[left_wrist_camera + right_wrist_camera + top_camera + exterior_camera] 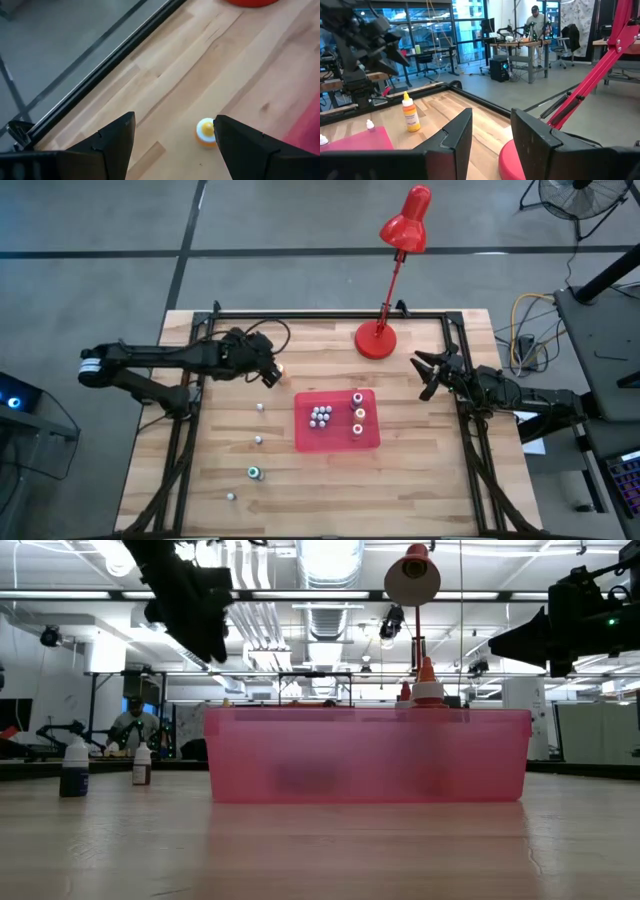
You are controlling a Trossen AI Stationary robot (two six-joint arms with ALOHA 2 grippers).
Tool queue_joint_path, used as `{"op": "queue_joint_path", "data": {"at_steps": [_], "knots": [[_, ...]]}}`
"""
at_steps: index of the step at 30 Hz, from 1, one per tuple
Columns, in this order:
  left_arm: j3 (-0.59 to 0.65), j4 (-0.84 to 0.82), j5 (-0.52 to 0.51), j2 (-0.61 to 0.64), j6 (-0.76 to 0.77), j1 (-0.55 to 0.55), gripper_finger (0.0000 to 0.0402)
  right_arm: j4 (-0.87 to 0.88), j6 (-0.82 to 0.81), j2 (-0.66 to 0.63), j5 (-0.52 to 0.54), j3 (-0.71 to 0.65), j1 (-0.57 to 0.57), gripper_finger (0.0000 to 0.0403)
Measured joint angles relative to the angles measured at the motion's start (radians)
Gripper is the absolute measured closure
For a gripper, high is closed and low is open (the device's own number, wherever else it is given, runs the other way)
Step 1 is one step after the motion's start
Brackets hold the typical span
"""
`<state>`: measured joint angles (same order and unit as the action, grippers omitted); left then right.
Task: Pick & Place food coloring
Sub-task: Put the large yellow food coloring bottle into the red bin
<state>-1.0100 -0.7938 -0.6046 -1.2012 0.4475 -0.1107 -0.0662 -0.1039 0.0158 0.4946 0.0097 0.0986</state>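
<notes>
From left to right, the left gripper (pixel 272 372) hangs spread wide above an orange bottle (pixel 206 131), more bottles (pixel 321 416) sit in the red tray (pixel 336 442), no label readable, and the right gripper (pixel 428 373) holds nothing, fingers parted

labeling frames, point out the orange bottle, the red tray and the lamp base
orange bottle (pixel 206 131): left wrist view, on its yellow cap
red tray (pixel 337 442): high view, on its near rim
lamp base (pixel 376 340): high view, middle of the round foot
</notes>
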Motion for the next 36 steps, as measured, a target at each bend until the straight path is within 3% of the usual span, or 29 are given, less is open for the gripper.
{"op": "queue_joint_path", "data": {"at_steps": [14,36], "knots": [[0.0,0.077,0.017,-0.217,0.08,-0.028,0.0159,0.0,0.0,0.0,0.0,0.0,0.0,0.0275],[0.015,0.15,0.116,-0.337,0.156,-0.057,0.0159,0.0,0.0,0.0,0.0,0.0,0.0,0.0275]]}}
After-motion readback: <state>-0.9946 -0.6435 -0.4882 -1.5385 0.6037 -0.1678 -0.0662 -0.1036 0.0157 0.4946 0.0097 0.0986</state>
